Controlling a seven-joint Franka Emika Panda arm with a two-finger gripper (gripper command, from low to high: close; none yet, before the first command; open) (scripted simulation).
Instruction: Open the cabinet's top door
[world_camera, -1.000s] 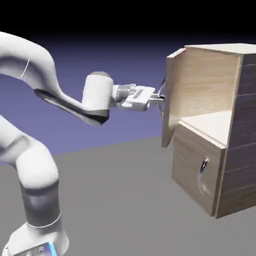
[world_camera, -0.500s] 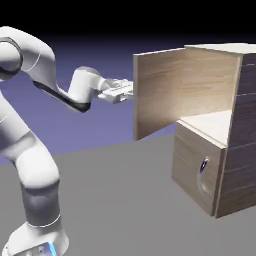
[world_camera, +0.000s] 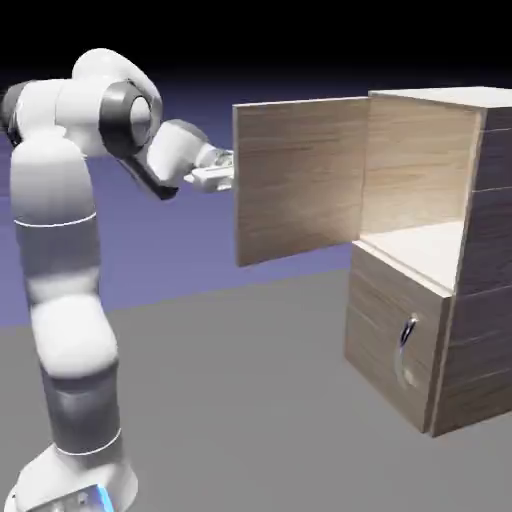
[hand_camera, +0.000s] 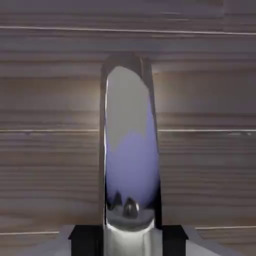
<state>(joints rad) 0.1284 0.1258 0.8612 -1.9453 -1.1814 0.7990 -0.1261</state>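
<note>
Against blue-violet backdrop, the two-finger gripper (hand_camera: 131, 240) clamps the curved silver handle (hand_camera: 131, 150) of the wide-open wood-grain top door (world_camera: 300, 175).

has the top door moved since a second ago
Yes. The top door has swung further out from the cabinet, its free edge now farther toward the exterior view's left, with the gripper shut on its handle.

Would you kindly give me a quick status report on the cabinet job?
Gripper shut on handle. Top door swung wide open, cabinet interior exposed. Nothing in the way.
</note>
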